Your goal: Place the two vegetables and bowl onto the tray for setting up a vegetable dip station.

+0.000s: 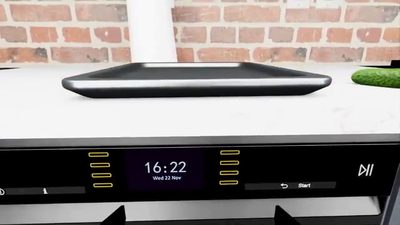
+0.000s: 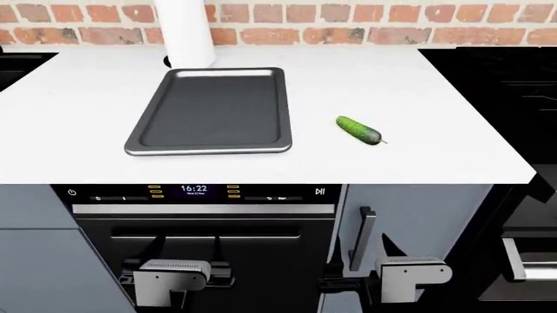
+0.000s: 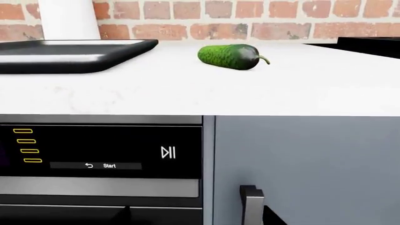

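The dark-grey tray [image 2: 209, 111] lies flat on the white counter, and the left wrist view shows its rim [image 1: 194, 83] edge-on. One vegetable, a bumpy green cucumber [image 2: 359, 130], rests on the counter to the tray's right [image 3: 231, 56], apart from it; it also shows at the frame edge in the left wrist view [image 1: 378, 77]. The other vegetable and the bowl are out of view. My left gripper [image 2: 186, 255] and right gripper [image 2: 383, 261] hang below the counter edge in front of the oven. Both are open and empty [image 1: 200, 218] [image 3: 198, 218].
A tall white cylinder [image 2: 184, 32] stands behind the tray against the brick wall. The oven control panel [image 2: 193, 190] and a cabinet handle [image 2: 361, 238] face the grippers. A black sink [image 2: 22, 65] lies at far left, and a dark appliance [image 2: 505, 85] at right.
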You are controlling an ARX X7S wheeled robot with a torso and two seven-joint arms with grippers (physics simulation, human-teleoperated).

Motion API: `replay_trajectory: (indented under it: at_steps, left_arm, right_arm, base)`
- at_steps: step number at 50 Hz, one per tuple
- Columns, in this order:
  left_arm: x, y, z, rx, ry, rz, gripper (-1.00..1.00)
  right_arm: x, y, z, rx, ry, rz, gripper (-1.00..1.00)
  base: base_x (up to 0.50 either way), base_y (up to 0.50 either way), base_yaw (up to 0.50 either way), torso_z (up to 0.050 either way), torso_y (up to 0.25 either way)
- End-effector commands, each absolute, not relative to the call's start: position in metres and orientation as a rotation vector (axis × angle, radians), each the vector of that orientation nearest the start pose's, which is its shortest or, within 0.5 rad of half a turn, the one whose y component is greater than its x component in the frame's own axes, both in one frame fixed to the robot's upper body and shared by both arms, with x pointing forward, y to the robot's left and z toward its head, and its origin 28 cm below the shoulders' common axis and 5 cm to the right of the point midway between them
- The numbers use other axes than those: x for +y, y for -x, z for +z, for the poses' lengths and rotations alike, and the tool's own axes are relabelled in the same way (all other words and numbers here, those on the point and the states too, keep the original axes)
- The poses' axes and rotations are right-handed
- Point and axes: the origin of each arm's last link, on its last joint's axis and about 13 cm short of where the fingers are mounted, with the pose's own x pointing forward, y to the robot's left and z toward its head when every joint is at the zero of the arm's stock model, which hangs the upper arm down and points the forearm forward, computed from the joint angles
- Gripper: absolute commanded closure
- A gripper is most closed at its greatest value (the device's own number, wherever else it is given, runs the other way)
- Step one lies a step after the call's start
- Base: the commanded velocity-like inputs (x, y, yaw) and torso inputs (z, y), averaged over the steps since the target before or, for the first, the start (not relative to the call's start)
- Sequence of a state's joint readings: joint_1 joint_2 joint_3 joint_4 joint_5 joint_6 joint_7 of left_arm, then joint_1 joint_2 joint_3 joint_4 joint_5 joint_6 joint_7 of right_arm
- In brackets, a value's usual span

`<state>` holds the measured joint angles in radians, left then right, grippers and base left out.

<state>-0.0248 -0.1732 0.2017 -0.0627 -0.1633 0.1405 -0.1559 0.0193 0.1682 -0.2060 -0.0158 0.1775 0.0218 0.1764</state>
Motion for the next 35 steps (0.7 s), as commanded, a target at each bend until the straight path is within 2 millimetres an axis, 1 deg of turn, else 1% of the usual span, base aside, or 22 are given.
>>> replay_trajectory:
  at_steps: [1, 8, 10, 12, 13, 14, 15, 17, 18, 20, 21, 24, 26, 27, 28, 30, 31, 32, 33, 34, 35]
  left_arm:
    - [0.208, -0.213, 0.011, -0.07, 0.0, -0.034, -1.0]
    - [0.208, -0.213, 0.011, -0.071, -0.003, -0.033, -1.0]
    - [0.207, -0.213, 0.011, -0.047, -0.028, -0.016, -1.0]
    - [0.207, -0.21, 0.021, -0.073, -0.005, -0.026, -1.0]
    - [0.207, -0.209, 0.025, -0.08, -0.038, -0.011, -1.0]
    - [0.207, -0.208, 0.032, -0.079, -0.034, -0.007, -1.0]
    - [0.206, -0.205, 0.045, -0.086, -0.051, -0.009, -1.0]
    - [0.205, -0.203, 0.057, -0.098, -0.1, 0.0, -1.0]
    - [0.203, -0.2, 0.072, -0.096, -0.121, -0.03, -1.0]
    - [0.202, -0.198, 0.088, -0.12, -0.128, -0.035, -1.0]
    - [0.201, -0.198, 0.099, -0.107, -0.098, -0.062, -1.0]
    - [0.201, -0.199, 0.117, -0.106, -0.096, -0.063, -1.0]
    - [0.201, -0.198, 0.133, -0.105, -0.086, -0.078, -1.0]
    - [0.202, -0.197, 0.144, -0.096, -0.083, -0.091, -1.0]
    - [0.202, -0.197, 0.148, -0.095, -0.094, -0.087, -1.0]
    - [0.202, -0.197, 0.165, -0.089, -0.099, -0.095, -1.0]
    - [0.202, -0.198, 0.178, -0.094, -0.117, -0.097, -1.0]
    - [0.203, -0.199, 0.184, -0.092, -0.113, -0.1, -1.0]
    - [0.204, -0.202, 0.197, -0.091, -0.148, -0.094, -1.0]
    - [0.204, -0.203, 0.202, -0.083, -0.153, -0.104, -1.0]
    - [0.205, -0.207, 0.214, -0.083, -0.147, -0.098, -1.0]
  right_arm:
    - [-0.095, -0.211, 0.015, 0.023, -0.005, 0.03, -1.0]
    - [-0.094, -0.21, 0.015, 0.023, -0.005, 0.03, -1.0]
    - [-0.096, -0.21, 0.015, 0.025, -0.024, 0.031, -1.0]
    - [-0.097, -0.208, 0.02, 0.021, -0.038, 0.024, -1.0]
    - [-0.097, -0.207, 0.024, 0.01, -0.06, 0.031, -1.0]
    - [-0.097, -0.204, 0.031, -0.005, -0.069, 0.034, -1.0]
    - [-0.099, -0.199, 0.04, 0.0, -0.068, 0.039, -1.0]
    - [-0.101, -0.196, 0.047, 0.007, -0.078, 0.051, -1.0]
    - [-0.105, -0.193, 0.055, 0.016, -0.056, 0.057, -1.0]
    - [-0.106, -0.19, 0.069, 0.014, -0.048, 0.069, -1.0]
    - [-0.106, -0.187, 0.083, 0.023, -0.048, 0.108, -1.0]
    - [-0.107, -0.185, 0.101, 0.036, -0.028, 0.152, -1.0]
    - [-0.109, -0.185, 0.115, 0.053, -0.007, 0.172, -1.0]
    - [-0.11, -0.184, 0.127, 0.057, -0.035, 0.2, -1.0]
    - [-0.111, -0.184, 0.131, 0.056, -0.021, 0.201, -1.0]
    - [-0.113, -0.184, 0.146, 0.076, -0.019, 0.241, -1.0]
    - [-0.114, -0.184, 0.156, 0.086, -0.007, 0.246, -1.0]
    - [-0.115, -0.183, 0.161, 0.093, -0.001, 0.265, -1.0]
    - [-0.117, -0.183, 0.174, 0.101, 0.0, 0.275, -1.0]
    - [-0.117, -0.183, 0.18, 0.115, 0.014, 0.295, -1.0]
    - [-0.119, -0.185, 0.193, 0.126, 0.026, 0.3, -1.0]
  base:
    - [0.0, 0.0, 0.0, 0.05, 0.098]
    - [0.0, 0.0, 0.0, 0.05, 0.097]
    - [0.0, 0.0, 0.0, 0.049, 0.079]
    - [0.0, 0.0, 0.0, 0.0, 0.0]
    - [0.0, 0.0, 0.0, 0.0, 0.0]
    - [0.0, 0.0, 0.0, 0.0, 0.0]
    - [0.0, 0.0, 0.0, 0.0, 0.0]
    - [0.0, 0.0, 0.0, 0.0, 0.0]
    - [0.0, 0.0, 0.0, 0.0, 0.0]
    - [0.0, 0.0, 0.0, 0.0, 0.0]
    - [0.0, 0.0, 0.0, 0.0, 0.0]
    - [0.0, 0.0, 0.0, 0.0, 0.0]
    - [0.0, 0.0, 0.0, 0.0, 0.0]
    - [0.0, 0.0, 0.0, 0.0, 0.0]
    - [0.0, 0.0, 0.0, 0.0, 0.0]
    - [0.0, 0.0, 0.0, 0.0, 0.0]
    - [0.0, 0.0, 0.0, 0.0, 0.0]
    - [0.0, 0.0, 0.0, 0.0, 0.0]
    - [0.0, 0.0, 0.0, 0.0, 0.0]
    - [0.0, 0.0, 0.0, 0.0, 0.0]
    - [0.0, 0.0, 0.0, 0.0, 0.0]
